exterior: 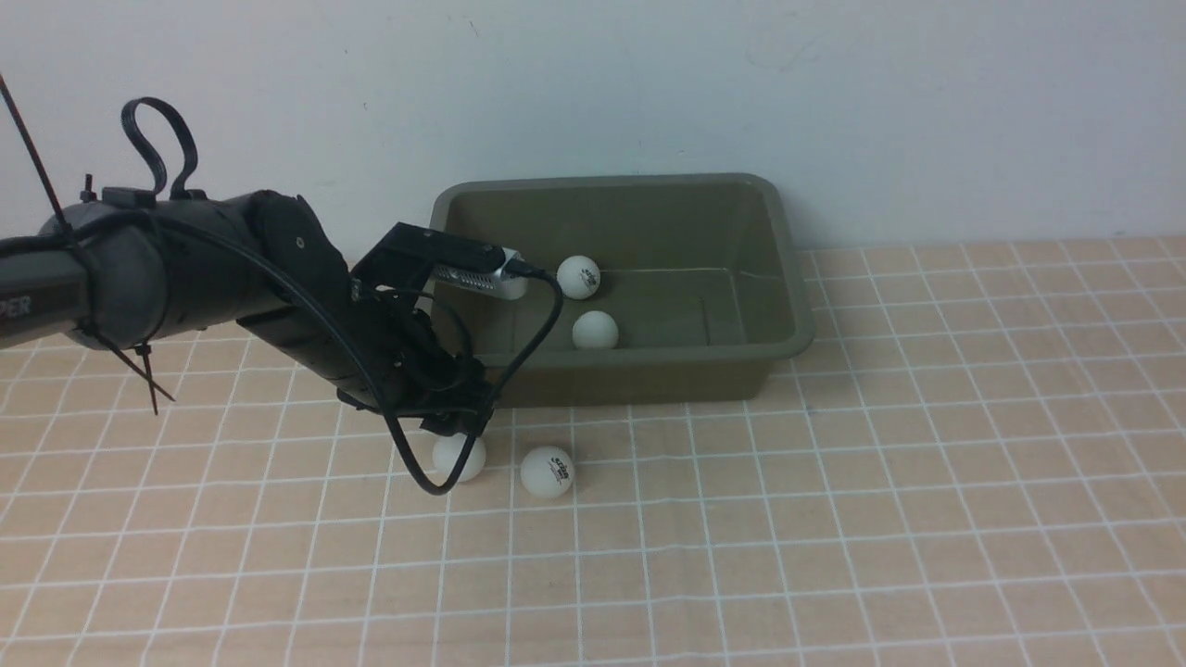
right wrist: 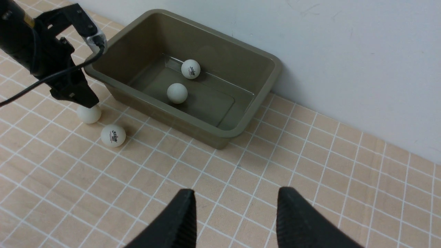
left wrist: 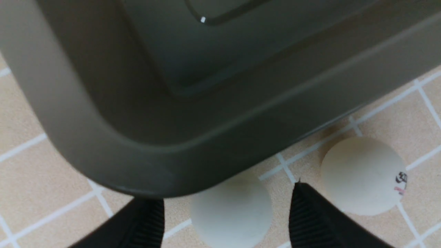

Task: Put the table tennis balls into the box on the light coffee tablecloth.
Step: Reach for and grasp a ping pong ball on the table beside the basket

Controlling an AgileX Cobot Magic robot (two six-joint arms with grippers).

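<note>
The olive-green box stands on the light coffee tablecloth against the wall. Two table tennis balls lie inside it, a logo ball and a plain ball. In front of the box's left corner lie a plain ball and a logo ball. My left gripper is lowered over that plain ball, open, with a gap between the ball and each of its fingers. The logo ball sits just outside one finger. My right gripper hangs open above bare cloth.
A white wall rises directly behind the box. The left arm's cable loops down near the box's front wall. In the right wrist view the left arm stands by the box's corner.
</note>
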